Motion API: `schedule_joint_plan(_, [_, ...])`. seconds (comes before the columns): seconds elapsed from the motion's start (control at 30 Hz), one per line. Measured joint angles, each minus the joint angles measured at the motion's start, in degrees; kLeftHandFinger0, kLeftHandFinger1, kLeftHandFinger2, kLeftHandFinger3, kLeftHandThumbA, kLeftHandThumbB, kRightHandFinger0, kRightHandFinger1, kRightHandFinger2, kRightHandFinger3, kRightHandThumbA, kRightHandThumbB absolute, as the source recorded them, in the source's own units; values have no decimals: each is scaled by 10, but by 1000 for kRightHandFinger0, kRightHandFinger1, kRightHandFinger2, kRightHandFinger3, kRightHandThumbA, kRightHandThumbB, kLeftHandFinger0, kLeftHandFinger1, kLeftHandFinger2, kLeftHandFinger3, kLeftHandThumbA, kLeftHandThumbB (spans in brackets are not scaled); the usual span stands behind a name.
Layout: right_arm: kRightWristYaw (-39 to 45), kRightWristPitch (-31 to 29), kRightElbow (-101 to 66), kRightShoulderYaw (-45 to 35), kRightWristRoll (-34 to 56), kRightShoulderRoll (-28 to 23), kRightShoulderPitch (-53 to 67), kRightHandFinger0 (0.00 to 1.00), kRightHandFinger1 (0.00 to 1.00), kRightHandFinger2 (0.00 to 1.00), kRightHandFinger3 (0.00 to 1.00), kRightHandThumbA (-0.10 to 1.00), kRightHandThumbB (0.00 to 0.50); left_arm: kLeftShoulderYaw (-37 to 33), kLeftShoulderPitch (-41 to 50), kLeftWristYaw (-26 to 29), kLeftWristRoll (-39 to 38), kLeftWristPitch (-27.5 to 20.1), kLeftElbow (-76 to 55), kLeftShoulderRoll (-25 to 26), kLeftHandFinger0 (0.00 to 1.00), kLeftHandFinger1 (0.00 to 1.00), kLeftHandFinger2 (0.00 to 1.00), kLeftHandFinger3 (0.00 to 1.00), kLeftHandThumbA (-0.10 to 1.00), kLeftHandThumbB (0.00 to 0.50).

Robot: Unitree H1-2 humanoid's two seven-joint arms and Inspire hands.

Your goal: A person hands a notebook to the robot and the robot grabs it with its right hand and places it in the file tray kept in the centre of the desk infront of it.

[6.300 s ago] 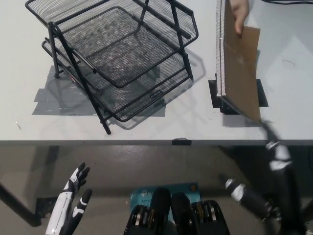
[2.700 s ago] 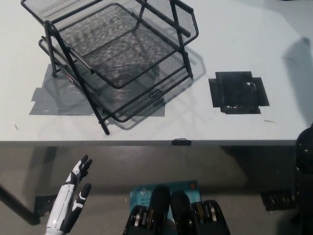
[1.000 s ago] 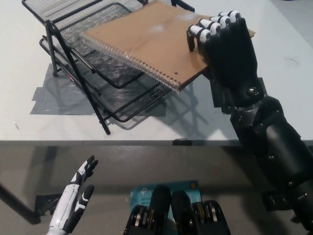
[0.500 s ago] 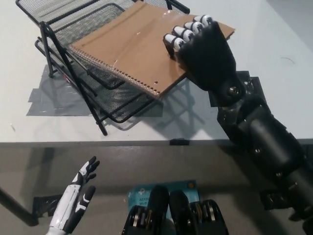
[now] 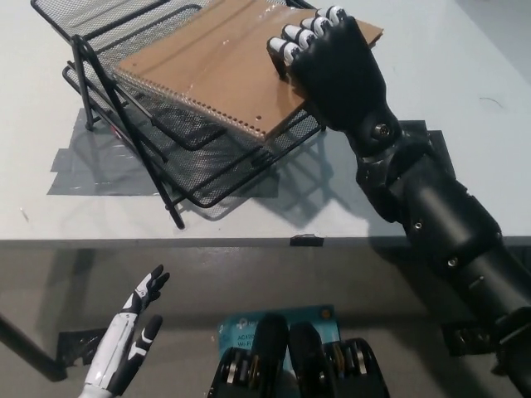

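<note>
From the head camera we see our black right hand (image 5: 336,70) reaching out over the white desk (image 5: 415,199), its fingers (image 5: 303,37) curled over the right edge of a brown spiral-bound notebook (image 5: 220,62) and closed on it. The notebook lies tilted over the top tier of the black wire-mesh file tray (image 5: 199,124), its cardboard cover facing up and its metal coil (image 5: 187,104) running along the near left edge. Whether the notebook already rests on the mesh or is held just above it, we cannot tell; its near corner overhangs the tier's front rim. Our right forearm (image 5: 440,224) stretches from the bottom right of the picture across the desk's near edge and up to the tray.

The tray stands on the left half of the desk, with tiers stepped one under another and angled black legs at the near left. Under it a patch of grey tape (image 5: 79,162) is stuck to the desk. To the right of the tray a black tape square (image 5: 431,145) shows partly from behind our wrist.

Below the desk edge, at the near left, our white left hand (image 5: 133,332) hangs over the floor with its fingers spread apart, holding nothing, well away from the tray.
</note>
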Motion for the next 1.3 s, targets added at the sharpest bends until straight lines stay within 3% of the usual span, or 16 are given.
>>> schedule_joint_plan(0.1, [-10, 5, 6, -18, 8, 12, 0, 0, 0, 2, 118, 693, 0, 0, 1, 0, 0, 0, 0, 0, 1000, 1000, 1000, 1000, 1000, 239])
schedule_joint_plan(0.13, [-13, 8, 8, -24, 10, 15, 0, 0, 0, 0, 255, 684, 0, 0, 1, 0, 0, 0, 0, 0, 1000, 1000, 1000, 1000, 1000, 241])
schedule_joint_plan(0.2, [-17, 15, 10, -38, 16, 25, 0, 0, 0, 0, 324, 683, 0, 0, 1, 0, 0, 0, 0, 0, 999, 1000, 1000, 1000, 1000, 241])
schedule_joint_plan(0.27, [-24, 23, 11, -56, 24, 36, 0, 0, 0, 0, 174, 684, 0, 0, 1, 0, 0, 0, 0, 0, 990, 1000, 1000, 1000, 1000, 239])
schedule_joint_plan(0.33, [-29, 27, 12, -66, 28, 43, 0, 0, 0, 9, 377, 664, 0, 0, 1, 0, 0, 0, 0, 0, 995, 1000, 1000, 1000, 1000, 243])
schedule_joint_plan(0.37, [-30, 28, 13, -68, 29, 45, 0, 0, 0, 2, 164, 672, 0, 0, 1, 0, 0, 0, 0, 0, 1000, 1000, 1000, 1000, 1000, 248])
schedule_joint_plan(0.53, [-42, 40, 26, -88, 48, 63, 0, 0, 0, 82, 16, 862, 0, 0, 1, 0, 1, -2, 0, 0, 960, 988, 1000, 1000, 1000, 263])
schedule_joint_plan(0.6, [-47, 41, 35, -92, 54, 67, 0, 0, 0, 97, 48, 870, 0, 0, 1, 0, 2, -2, 0, -1, 967, 988, 1000, 1000, 1000, 273])
schedule_joint_plan(0.63, [-48, 42, 39, -94, 56, 68, 0, 0, 0, 105, 281, 815, 0, 0, 1, 0, 2, -2, 0, -1, 986, 994, 1000, 1000, 1000, 280])
schedule_joint_plan(0.67, [-50, 43, 44, -94, 60, 70, 0, 0, 0, 90, 294, 712, 0, 0, 1, 0, 2, -2, 0, -1, 1000, 999, 1000, 1000, 1000, 277])
schedule_joint_plan(0.7, [-57, 43, 58, -94, 64, 72, 0, 0, 0, 65, 203, 626, 0, 0, 1, 0, 1, -1, 0, -1, 1000, 999, 1000, 1000, 1000, 278])
schedule_joint_plan(0.8, [-75, 40, 93, -90, 66, 73, 0, 0, 0, 84, 5, 634, 0, 0, 1, 0, 1, 0, -1, -3, 1000, 994, 995, 1000, 1000, 259])
schedule_joint_plan(0.9, [-90, 39, 128, -67, 65, 73, -5, 0, 0, 80, 129, 619, 0, 0, 1, 0, 1, 1, -1, -4, 988, 972, 985, 1000, 1000, 255])
schedule_joint_plan(1.0, [-94, 37, 145, -54, 64, 73, -10, 0, 0, 48, 3, 641, 0, 0, 1, 0, 0, 0, -1, -4, 987, 966, 976, 1000, 1000, 260])
schedule_joint_plan(1.1, [-102, 35, 180, -14, 60, 74, -19, 0, 0, 49, 18, 681, 0, 0, -1, 0, -1, 0, -1, -4, 977, 961, 968, 1000, 1000, 253])
schedule_joint_plan(1.3, [-130, 32, 226, 35, 59, 78, -44, 0, 0, 19, 16, 539, 0, 1, -2, 0, 0, 0, -1, -5, 962, 954, 955, 1000, 1000, 244])
